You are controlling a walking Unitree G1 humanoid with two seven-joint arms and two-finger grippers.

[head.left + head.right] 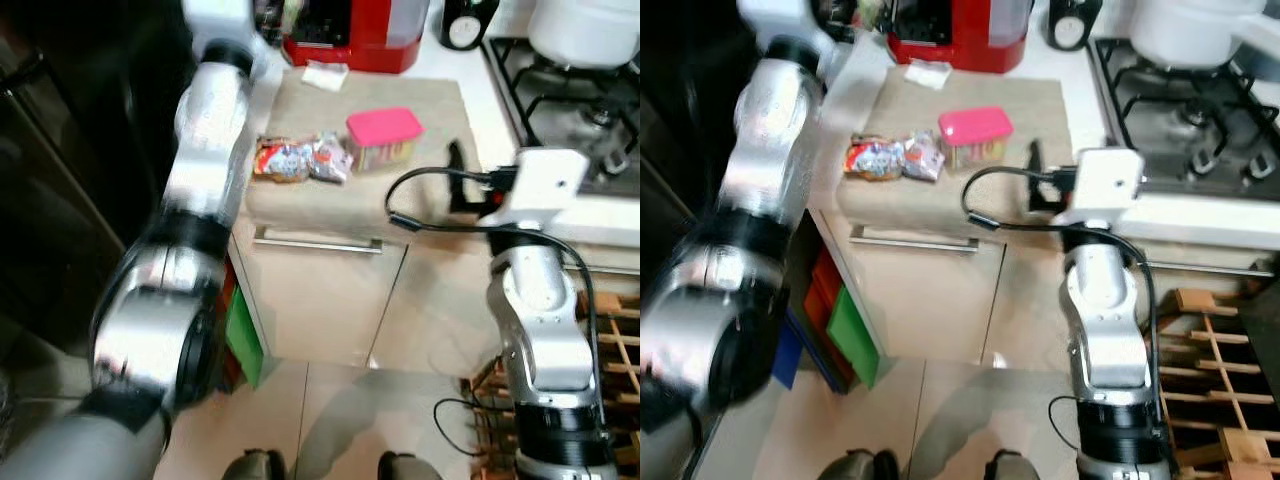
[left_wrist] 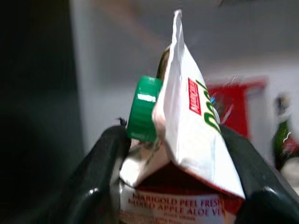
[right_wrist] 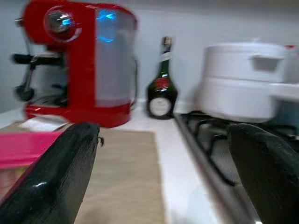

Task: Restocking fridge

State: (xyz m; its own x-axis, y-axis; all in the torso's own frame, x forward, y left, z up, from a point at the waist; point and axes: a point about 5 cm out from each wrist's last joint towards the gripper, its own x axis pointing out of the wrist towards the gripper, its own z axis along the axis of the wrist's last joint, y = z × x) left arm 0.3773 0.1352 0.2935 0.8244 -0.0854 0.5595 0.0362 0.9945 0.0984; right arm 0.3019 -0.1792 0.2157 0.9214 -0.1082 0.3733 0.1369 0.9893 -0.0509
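Left gripper (image 2: 175, 186) squeezing carton (image 2: 187, 140), "MARIGOLD PEEL FRESH"; right gripper (image 3: 163, 172) wide open over counter (image 3: 124, 182), red machine (image 3: 79, 65) ahead.

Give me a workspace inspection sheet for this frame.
Surface: beige mat on the white counter.
Job's things: juice carton with green cap, held by left gripper; pink-lidded box and snack packets on the mat.
Clutter: paper scrap.
Grippers: left shut on the carton; right gripper open, over the mat's edge.
Cables: black cable looped at right wrist.
Surroundings: red coffee machine, dark bottle, white pot, gas stove.
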